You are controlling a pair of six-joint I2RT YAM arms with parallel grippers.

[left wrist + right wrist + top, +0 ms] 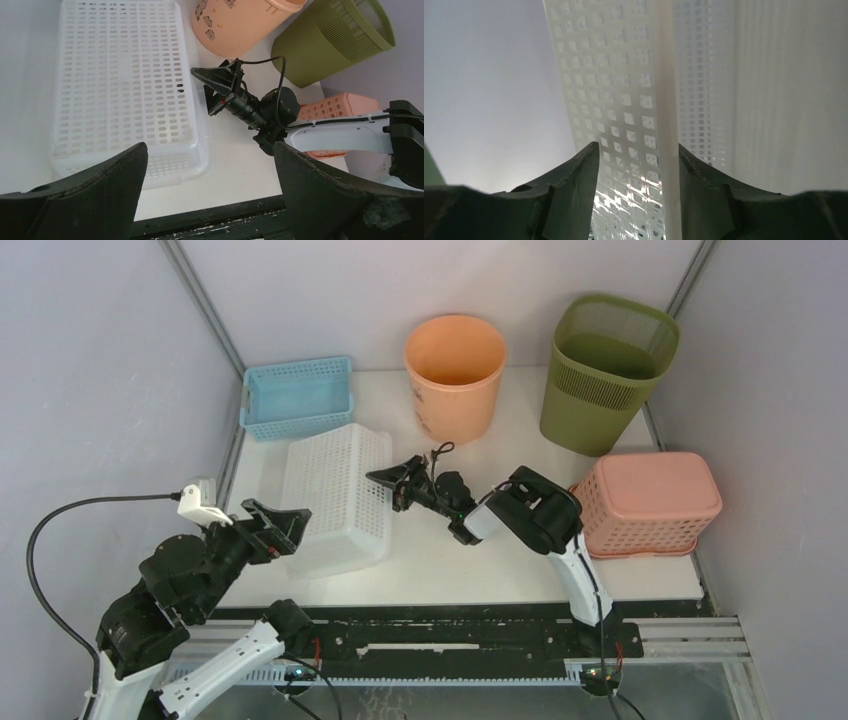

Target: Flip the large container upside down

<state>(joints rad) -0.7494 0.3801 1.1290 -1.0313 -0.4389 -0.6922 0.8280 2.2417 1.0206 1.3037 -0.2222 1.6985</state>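
Observation:
The large white perforated container (335, 495) lies left of centre, its broad holed face up and its walls flaring down to the table; it also fills the left part of the left wrist view (120, 85). My right gripper (395, 483) is at its right edge, jaws spread. In the right wrist view the gripper (639, 150) straddles the container's mesh wall and white rim bar (668, 100), which sits against the right finger (709, 180). My left gripper (285, 525) is open and empty, hovering by the container's near-left end, also seen in its own view (210, 150).
A blue basket (295, 398) stands at the back left, an orange bucket (455, 375) at the back centre and a green slatted bin (605, 370) at the back right. A pink basket (650, 502) lies base up beside my right arm. Grey walls close both sides.

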